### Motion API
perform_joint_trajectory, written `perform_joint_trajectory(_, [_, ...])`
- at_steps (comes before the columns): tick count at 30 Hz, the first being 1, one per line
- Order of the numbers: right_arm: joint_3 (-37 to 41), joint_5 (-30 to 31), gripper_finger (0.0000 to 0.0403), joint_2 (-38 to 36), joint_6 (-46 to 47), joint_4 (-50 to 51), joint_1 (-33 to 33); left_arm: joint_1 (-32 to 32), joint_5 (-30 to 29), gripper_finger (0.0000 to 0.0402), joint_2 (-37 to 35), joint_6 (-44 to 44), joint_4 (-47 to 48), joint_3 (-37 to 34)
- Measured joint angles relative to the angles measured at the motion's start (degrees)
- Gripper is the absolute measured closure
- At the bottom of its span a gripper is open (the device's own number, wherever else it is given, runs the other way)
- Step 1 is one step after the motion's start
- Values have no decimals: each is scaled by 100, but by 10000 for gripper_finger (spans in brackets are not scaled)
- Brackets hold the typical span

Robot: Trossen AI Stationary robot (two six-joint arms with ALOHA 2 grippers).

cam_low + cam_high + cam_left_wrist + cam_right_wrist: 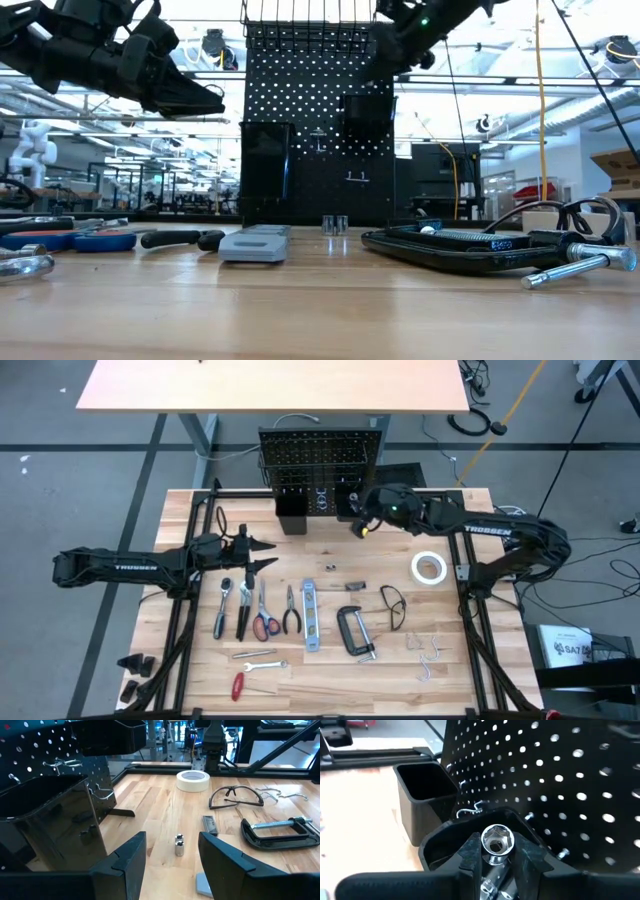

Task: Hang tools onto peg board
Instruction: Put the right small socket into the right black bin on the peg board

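The peg board (320, 460) stands upright at the table's far edge, with two black bins (292, 515) on its lower part. My right gripper (496, 857) is shut on a chrome hex socket (495, 842) in front of the board, over the right bin (445, 845); it also shows from above (360, 520). My left gripper (172, 865) hovers open and empty over the table's left part (262, 555). Two more small sockets stand on the wood ahead of it. The other tools lie flat in a row near the table's middle. My right gripper pinches the socket's round sides (484, 845) between its two fingers (472, 852). The fingers slant down toward the peg board. The socket's open hex end faces back toward the wrist. It is lifted clear, above the right bin's opening.
On the table lie a ratchet (222, 605), pliers (291, 610), red-handled scissors (264, 618), a level (310, 615), a C-clamp (355, 630), glasses (393, 605), a white tape roll (429, 568), a red screwdriver (240, 685) and loose hooks (425, 650). Hooks stick out of the board (62, 764).
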State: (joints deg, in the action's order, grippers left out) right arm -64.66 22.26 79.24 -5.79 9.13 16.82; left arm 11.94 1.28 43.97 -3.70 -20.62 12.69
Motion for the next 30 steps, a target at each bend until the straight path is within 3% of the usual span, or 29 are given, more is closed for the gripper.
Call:
perform_joint_trajectory(12, [-171, 18, 335, 341, -47, 44, 151, 0, 0, 222, 0, -2, 17, 0])
perform_joint_trajectory(22, [-171, 15, 178, 352, -66, 0, 151, -2, 2, 222, 0, -2, 20, 0])
perform_joint_trajectory(30, [-171, -8, 147, 295, -45, 204, 43, -1, 2, 222, 0, 0, 20, 0])
